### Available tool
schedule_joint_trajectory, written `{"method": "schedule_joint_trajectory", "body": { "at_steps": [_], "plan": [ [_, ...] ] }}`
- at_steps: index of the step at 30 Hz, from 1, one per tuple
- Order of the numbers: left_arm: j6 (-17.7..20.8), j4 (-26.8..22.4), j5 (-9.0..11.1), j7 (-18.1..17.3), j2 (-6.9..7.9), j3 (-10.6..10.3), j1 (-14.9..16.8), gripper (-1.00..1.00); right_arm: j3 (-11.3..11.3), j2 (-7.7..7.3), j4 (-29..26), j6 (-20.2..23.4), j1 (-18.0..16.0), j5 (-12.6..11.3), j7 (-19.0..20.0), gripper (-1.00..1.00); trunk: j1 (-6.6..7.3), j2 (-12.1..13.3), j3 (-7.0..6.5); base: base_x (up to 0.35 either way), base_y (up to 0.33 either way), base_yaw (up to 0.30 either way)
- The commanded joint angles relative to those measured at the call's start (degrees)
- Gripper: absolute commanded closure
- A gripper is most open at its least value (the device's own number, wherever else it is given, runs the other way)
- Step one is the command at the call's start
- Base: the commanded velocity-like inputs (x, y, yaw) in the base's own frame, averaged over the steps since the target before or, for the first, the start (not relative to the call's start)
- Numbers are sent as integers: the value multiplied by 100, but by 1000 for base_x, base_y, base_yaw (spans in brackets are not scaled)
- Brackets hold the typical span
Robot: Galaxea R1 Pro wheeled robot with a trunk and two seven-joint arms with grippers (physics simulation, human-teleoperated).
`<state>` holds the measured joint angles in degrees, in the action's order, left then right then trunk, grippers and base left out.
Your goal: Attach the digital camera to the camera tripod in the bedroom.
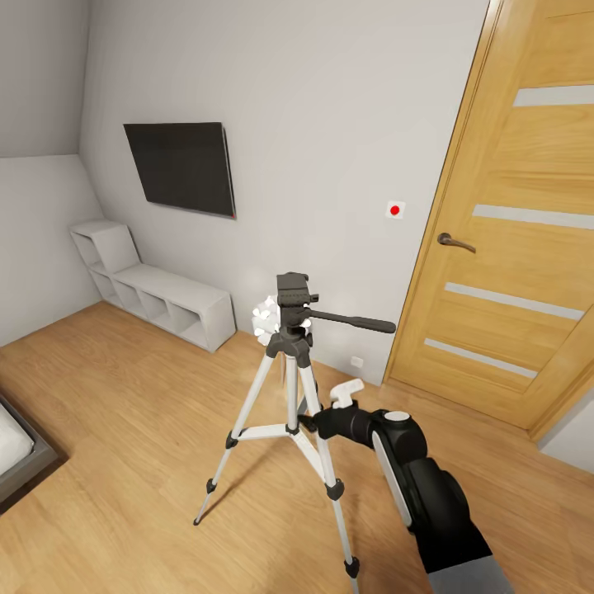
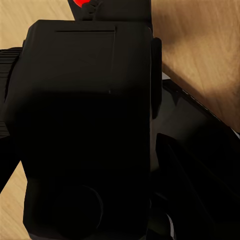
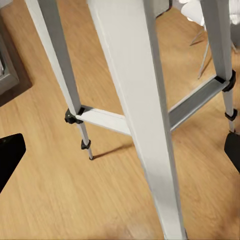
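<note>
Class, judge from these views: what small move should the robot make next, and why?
Probably ease the left gripper toward the black head of the camera tripod: the digital camera looms close before the left wrist, and that gripper is not yet beside the head.

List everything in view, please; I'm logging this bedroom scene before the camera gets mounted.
camera tripod: one, silver legs with black head and pan handle, standing on the wood floor mid-room.
digital camera: one, black with a red dot, very close in the left wrist view; how it is held cannot be told.
wall screen: one, black, on the grey wall.
cube shelves: one unit, white, against the wall under the screen.
door: one, oak with pale stripes, at the right.
red dot plate: one, white with red, beside the door.
bed edge: one, grey and white, far left.
right arm: one, black, reaching toward the tripod legs.
</note>
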<state>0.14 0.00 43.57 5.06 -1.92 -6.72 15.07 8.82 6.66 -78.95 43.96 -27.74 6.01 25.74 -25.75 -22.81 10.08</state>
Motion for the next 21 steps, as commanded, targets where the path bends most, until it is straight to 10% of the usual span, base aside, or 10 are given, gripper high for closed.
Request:
{"method": "schedule_joint_trajectory", "body": {
  "at_steps": [1, 21],
  "plan": [
    [3, 0, 29, 21, -1, -48, 5, 100, -6, 4, -3, 18, -10, 62, 34, -100, -3, -11, 11, 0, 0, 0],
    [2, 0, 29, 21, -1, -48, 5, 100, -16, 156, 1795, -983, -675, 37, -95, -100, -3, -11, 11, 0, 0, 0]
  ]
}}
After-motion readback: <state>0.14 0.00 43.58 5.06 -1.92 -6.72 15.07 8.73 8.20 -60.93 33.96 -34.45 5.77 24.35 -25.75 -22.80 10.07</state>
